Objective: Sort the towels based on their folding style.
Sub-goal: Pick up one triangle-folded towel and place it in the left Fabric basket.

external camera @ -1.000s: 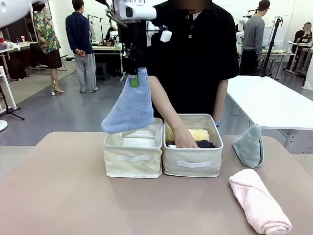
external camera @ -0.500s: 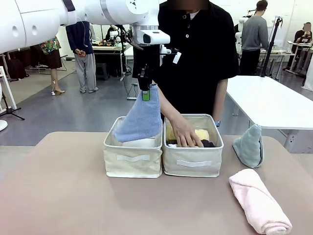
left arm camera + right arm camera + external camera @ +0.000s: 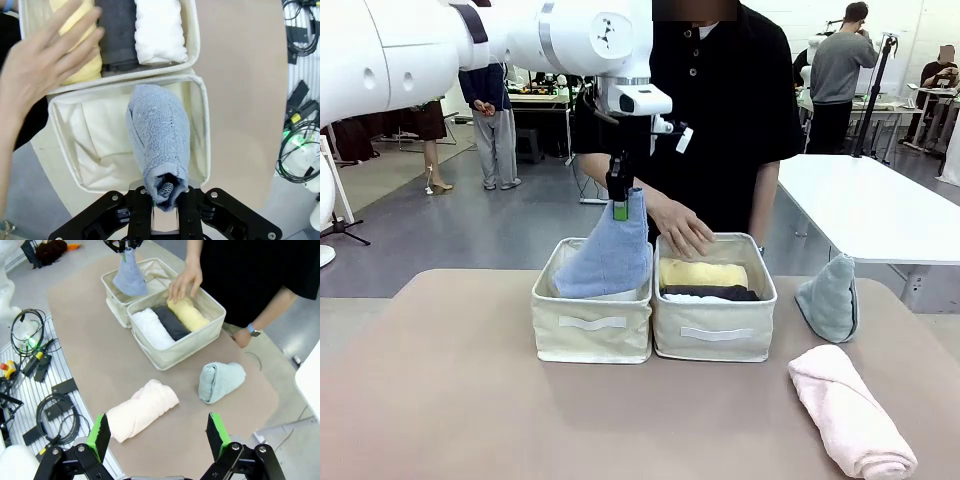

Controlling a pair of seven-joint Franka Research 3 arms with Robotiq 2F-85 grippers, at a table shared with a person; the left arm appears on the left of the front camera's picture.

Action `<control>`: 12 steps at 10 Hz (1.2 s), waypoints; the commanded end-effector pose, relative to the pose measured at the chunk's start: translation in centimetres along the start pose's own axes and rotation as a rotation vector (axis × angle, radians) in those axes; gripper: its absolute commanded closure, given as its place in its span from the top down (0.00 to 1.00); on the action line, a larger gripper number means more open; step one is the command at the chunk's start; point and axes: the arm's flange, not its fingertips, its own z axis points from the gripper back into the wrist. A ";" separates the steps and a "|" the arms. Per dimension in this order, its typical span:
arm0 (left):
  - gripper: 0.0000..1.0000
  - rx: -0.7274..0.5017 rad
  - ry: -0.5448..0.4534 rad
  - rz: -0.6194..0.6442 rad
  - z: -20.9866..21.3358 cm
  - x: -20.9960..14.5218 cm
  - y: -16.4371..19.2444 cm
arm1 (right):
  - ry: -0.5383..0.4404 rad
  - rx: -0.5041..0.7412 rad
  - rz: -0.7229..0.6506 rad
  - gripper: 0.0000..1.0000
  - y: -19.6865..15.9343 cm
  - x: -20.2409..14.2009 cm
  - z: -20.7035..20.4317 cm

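Fingers of the left gripper [image 3: 166, 193] are pressed together on the pointed tip of the light blue cone-folded terry towel [image 3: 160, 132], so it's properly pinched; the towel hangs straight down from there, wide end lowest. From the front the wide end dips just inside the rim of the left cream fabric bin [image 3: 590, 328]; can't tell if it touches the bin floor. The wrist view shows the rest of that bin as bare lining around the towel.

Right next to it, touching side to side, is the right cream fabric bin [image 3: 715, 338]; it holds three rolled terry towels lying side by side: a yellow rolled towel [image 3: 188, 315] nearest the person, a dark grey rolled towel [image 3: 170, 323] in the middle, a white rolled towel [image 3: 152, 330] on the robot's side. The person's hand [image 3: 682, 228] hovers open over the far edge of that bin, above the yellow one.

Further out on the tan surface [image 3: 440, 380], to the right of the bins, a grey-green cone-folded towel [image 3: 830, 300] stands on its own; nearer the robot, a pink rolled towel [image 3: 850, 412] lies well apart from the bins.

Right gripper [image 3: 157, 432] hangs high above that side, fingers spread wide, nothing between them.
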 end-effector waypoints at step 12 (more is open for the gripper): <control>0.15 -0.194 -0.025 0.166 -13.4 -0.3 0.8 | -0.031 0.008 0.009 1.00 0.0 -0.3 -0.5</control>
